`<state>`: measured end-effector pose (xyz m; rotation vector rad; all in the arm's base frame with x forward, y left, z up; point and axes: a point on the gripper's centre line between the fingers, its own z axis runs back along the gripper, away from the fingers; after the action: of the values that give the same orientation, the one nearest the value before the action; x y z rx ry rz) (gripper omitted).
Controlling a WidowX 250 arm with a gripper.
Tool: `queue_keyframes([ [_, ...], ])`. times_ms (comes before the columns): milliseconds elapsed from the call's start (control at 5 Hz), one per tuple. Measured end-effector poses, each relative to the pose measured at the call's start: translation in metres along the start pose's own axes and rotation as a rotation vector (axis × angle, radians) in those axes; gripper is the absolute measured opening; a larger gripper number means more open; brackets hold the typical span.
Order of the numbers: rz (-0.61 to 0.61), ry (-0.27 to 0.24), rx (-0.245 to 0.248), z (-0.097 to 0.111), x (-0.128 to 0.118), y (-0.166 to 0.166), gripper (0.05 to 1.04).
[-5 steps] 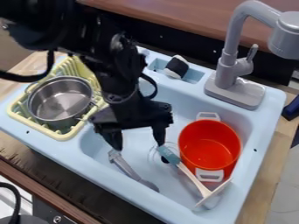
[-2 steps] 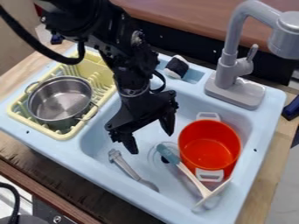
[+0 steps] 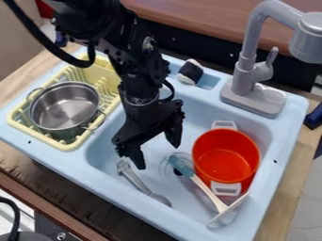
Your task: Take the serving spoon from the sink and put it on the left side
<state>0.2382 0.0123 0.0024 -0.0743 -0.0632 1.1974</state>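
So the claw point(image 3: 158, 156) is hanging over the sink point(image 3: 69, 161), fingers spread with a clear gap between them and nothing pinched. Two utensils are lying in the basin, and honestly I can't tell which one counts as the serving spoon. The grey utensil point(image 3: 142, 182) is on the left, just below the claw, and its lower end is kinda hard to make out. The blue-handled utensil point(image 3: 203, 188) is more to the right, beside the red pot point(image 3: 226, 153). Its pale end is murky too, and its handle hides part of the drain point(image 3: 177, 172).

The arm gets cut off at the top and blocks a bit of the yellow rack point(image 3: 65, 145), which has a metal pot point(image 3: 65, 107) sitting in it. The faucet point(image 3: 244, 70) runs off the right edge, and so does some dark blue thing point(image 3: 314, 116) by the desk point(image 3: 290, 176), no clue what that is.
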Motion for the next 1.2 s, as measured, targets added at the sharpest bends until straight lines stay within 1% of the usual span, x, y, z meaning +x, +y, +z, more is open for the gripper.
queue_keyframes([
  [200,0.033,0.005,0.012,-0.005,0.0,-0.005,0.999],
  [400,0.04,0.026,0.014,-0.005,-0.006,-0.006,0.999],
  [800,0.036,0.042,0.071,-0.011,-0.018,-0.005,0.999],
  [1000,0.036,0.056,0.089,-0.017,-0.02,-0.007,0.985],
  [1200,0.034,0.069,0.098,-0.02,-0.021,-0.007,0.885],
])
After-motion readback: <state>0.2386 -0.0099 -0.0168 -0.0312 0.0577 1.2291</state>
